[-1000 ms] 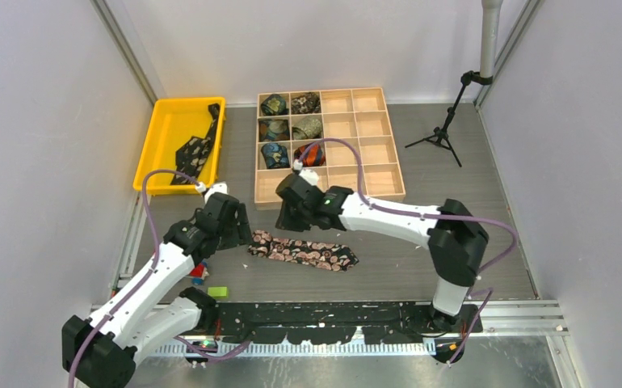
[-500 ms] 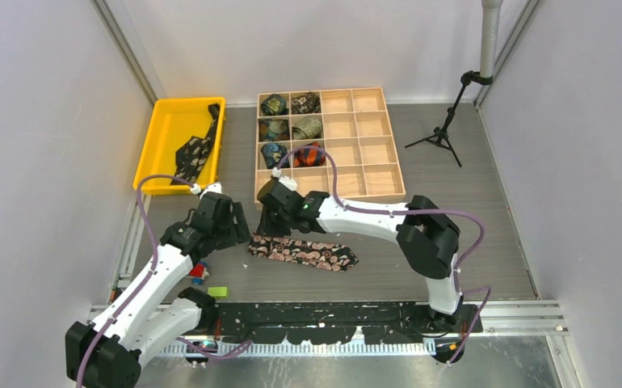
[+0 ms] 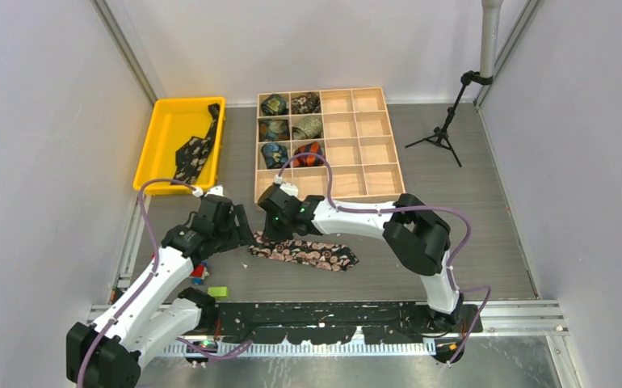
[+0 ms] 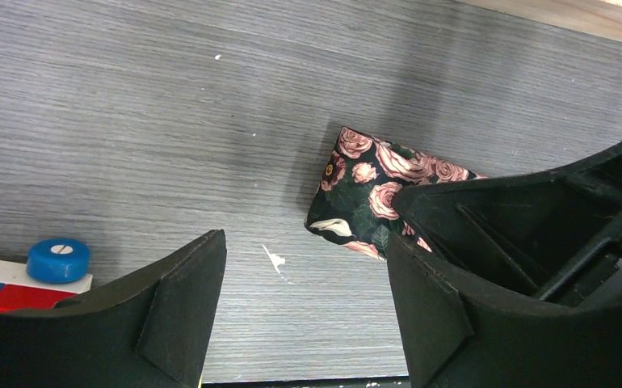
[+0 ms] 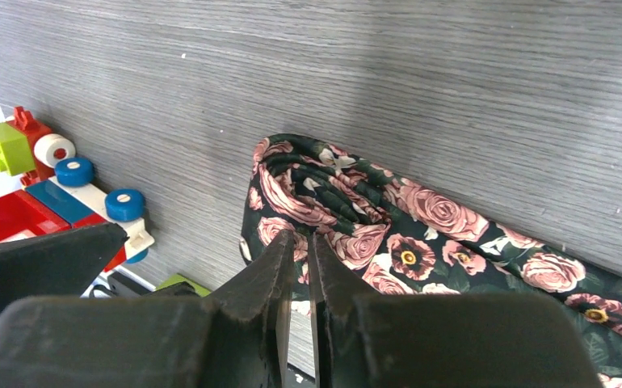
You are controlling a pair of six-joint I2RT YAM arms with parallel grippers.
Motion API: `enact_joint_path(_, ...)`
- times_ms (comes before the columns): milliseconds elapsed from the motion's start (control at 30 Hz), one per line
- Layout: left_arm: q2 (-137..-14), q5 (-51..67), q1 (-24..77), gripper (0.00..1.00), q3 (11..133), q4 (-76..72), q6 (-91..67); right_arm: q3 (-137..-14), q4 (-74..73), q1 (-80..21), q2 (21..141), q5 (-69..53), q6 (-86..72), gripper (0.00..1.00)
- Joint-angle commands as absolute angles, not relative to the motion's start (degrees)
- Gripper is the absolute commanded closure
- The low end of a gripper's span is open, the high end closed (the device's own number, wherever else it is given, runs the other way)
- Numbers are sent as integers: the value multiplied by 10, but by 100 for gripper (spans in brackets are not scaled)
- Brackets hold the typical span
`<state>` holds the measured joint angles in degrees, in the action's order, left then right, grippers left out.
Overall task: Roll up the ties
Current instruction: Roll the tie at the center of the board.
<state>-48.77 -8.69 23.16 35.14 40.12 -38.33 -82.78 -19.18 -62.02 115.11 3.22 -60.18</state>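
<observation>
Two at once: crowding the left end of the floral tie

Reaching leftward across the table point(image 3: 485, 210) with the right arm, elbow folding up on the right side and forearm running low toward the middle. Pointing the right end effector point(image 5: 301, 236) down at the left end of the floral tie point(image 3: 308, 252), fingers clenching almost together with only a thin slit between them. Resting the tips at the puckered fold of the rose-print fabric, without showing clearly whether any cloth is caught in that slit.

Stretching up and forward with the left arm from the near-left corner, wrist tipping down. Holding the left end effector point(image 4: 304, 242) released, fingers standing wide apart just above the table, with the tie's corner showing beside the right-hand finger.

Working over a tie lying flat and unrolled just ahead of the arm bases, running left to right. Sharing the table with a divided wooden box point(image 3: 372, 137) farther back, holding six rolled ties point(image 3: 308, 128) in its two left columns. Also sharing it with a yellow tray point(image 3: 162, 121) at back left, carrying the black tie point(image 3: 195, 149). Hovering near some toy blocks point(image 5: 17, 145) on the left.
</observation>
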Motion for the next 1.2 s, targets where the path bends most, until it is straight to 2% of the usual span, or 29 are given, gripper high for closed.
enact_joint_path(0,-491,-60,229,25,344,367,-380,-805,-188,-618,1123,41,-596,82)
enact_joint_path(700,-492,52,220,23,242,224,-406,-753,-176,-616,1103,50,-594,83)
enact_joint_path(1167,-525,134,162,28,210,154,-389,-726,-161,-615,1093,48,-602,83)
